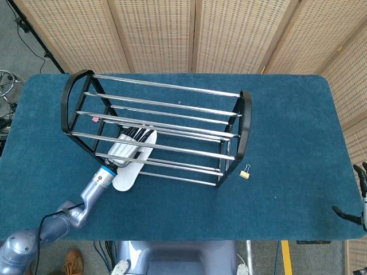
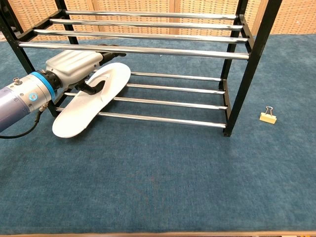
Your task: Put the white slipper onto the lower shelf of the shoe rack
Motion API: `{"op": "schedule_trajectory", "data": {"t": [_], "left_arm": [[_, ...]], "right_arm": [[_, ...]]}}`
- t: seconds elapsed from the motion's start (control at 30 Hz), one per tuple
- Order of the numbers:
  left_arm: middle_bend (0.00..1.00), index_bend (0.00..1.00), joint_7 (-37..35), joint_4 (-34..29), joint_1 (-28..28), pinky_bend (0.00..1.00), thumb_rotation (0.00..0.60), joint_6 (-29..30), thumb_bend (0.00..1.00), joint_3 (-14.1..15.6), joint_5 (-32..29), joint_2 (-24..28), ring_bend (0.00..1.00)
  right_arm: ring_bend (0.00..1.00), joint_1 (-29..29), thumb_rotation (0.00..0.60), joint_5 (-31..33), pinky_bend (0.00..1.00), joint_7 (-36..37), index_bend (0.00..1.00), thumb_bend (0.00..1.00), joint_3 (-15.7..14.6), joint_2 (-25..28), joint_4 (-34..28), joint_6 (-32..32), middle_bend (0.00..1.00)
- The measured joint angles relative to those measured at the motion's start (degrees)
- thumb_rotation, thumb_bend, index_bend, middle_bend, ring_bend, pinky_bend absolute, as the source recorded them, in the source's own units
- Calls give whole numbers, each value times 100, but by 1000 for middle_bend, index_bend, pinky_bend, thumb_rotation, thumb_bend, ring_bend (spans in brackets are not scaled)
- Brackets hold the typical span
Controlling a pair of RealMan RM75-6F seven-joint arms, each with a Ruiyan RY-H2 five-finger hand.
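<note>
We see only dark fingertips (image 1: 360, 172) of our right hand (image 1: 356, 213) at the head view's right edge. Chrome rack bars (image 1: 150, 145) cross over our left hand's fingers (image 1: 136, 135), hiding their grip on the flat white foam slipper (image 2: 92, 104).

The desk (image 1: 287, 126) is covered in a deep teal-blue carpet-like fabric. The shoe rack (image 2: 148, 49) has glossy black end frames and shiny chrome bars. The slipper (image 2: 91, 101) is plain white. The left hand (image 2: 74, 66) is light grey with black fingers (image 2: 111, 47), plus a bright blue ring at the wrist on a silver arm. There's a tan binder clip (image 2: 268, 116) with dark handles, and beige woven screens (image 1: 195, 34) behind.
</note>
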Motion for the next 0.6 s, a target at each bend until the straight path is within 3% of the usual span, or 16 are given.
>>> {"op": "schedule_trajectory", "data": {"t": [0.6], "left_arm": [[0,85,1030,-1530,202,202,583,-178,503,-160,-297,507,0]], "right_arm": [[0,-10,600,-5,0,16,0,59,2,12,-8,18,0]]}}
